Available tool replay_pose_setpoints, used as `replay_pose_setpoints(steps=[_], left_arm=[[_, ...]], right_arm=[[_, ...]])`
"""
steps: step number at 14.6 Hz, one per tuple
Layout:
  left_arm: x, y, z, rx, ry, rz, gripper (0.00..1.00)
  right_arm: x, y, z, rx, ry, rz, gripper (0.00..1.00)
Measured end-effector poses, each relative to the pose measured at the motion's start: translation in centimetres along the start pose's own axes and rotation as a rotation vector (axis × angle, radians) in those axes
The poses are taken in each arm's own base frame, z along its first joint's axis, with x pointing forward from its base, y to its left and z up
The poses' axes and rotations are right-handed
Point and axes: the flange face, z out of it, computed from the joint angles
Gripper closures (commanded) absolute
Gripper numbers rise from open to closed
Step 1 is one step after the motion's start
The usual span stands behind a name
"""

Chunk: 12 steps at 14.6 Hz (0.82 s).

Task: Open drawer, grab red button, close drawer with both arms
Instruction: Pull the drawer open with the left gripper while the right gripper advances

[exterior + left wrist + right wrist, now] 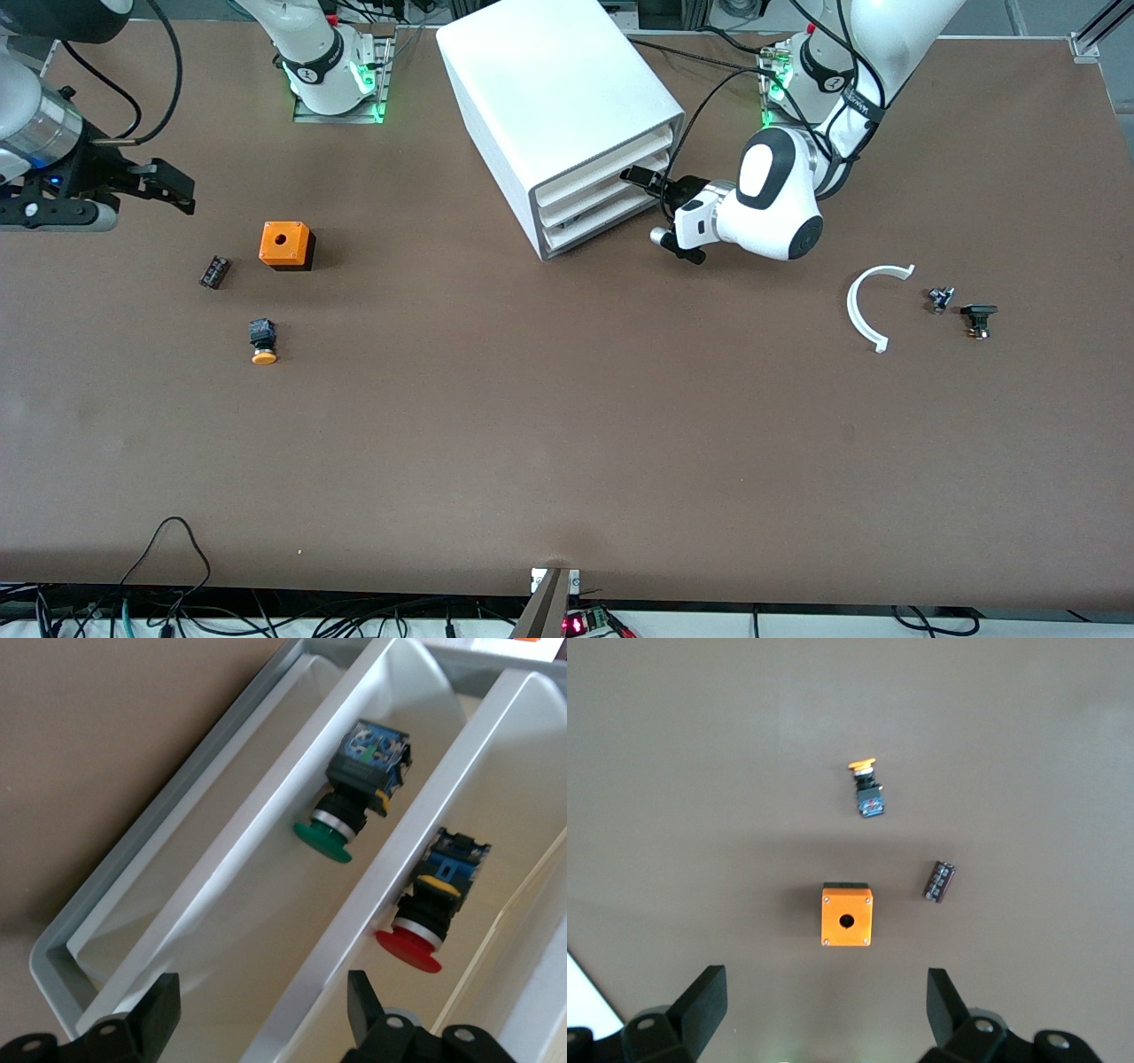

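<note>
front view: left pincer [640, 177] at the cabinet [567, 115] face, at the drawer [611, 184] lips; right pincer [168, 186] moves over the counter [567, 443] near the orange box [286, 244].

left wrist view: fingers [155, 1014] spread wide; red button [425, 912] lies in the drawer at two o'clock of the pincer (green-capped one alongside), axis along the tray.

right wrist view: pincer wide, box at twelve o'clock.

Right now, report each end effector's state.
Left end effector: open, empty, at the drawer fronts.
Right end effector: open, empty, above the table.
</note>
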Motion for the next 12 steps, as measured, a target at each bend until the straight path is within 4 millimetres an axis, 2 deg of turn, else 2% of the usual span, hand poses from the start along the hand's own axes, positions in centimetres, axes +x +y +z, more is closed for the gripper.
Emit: replay_pose_setpoints(steps=[2, 5, 6, 7, 8, 9, 12], left_arm=[[-0.2, -0.1, 0.4, -0.012, -0.004, -0.009, 0.31], [-0.3, -0.1, 0.9, -0.015, -0.009, -0.013, 0.31], [-0.3, -0.1, 0.9, -0.015, -0.009, -0.013, 0.37], [-0.3, 0.0, 0.9, -0.015, -0.009, -0.013, 0.70], [-0.3, 0.0, 0.9, -0.015, -0.009, -0.013, 0.97], [-0.3, 0.0, 0.9, -0.015, -0.009, -0.012, 1.00], [-0.2, 0.5, 0.4, -0.029, -0.003, -0.009, 1.00]], right_arm=[[-0.4, -1.7, -0.3, -0.007, -0.015, -0.030, 0.00], [-0.7, -2.9, -0.4, -0.012, -0.028, -0.053, 0.00], [-0.8, -3.2, -0.3, -0.013, -0.035, -0.059, 0.00], [-0.9, -3.6, -0.2, -0.015, -0.044, -0.067, 0.00], [-1.0, -4.2, -0.2, -0.018, -0.048, -0.078, 0.00], [-1.0, -4.7, -0.2, -0.020, -0.048, -0.088, 0.00], [-0.9, -5.2, -0.5, -0.021, -0.041, -0.097, 0.00]])
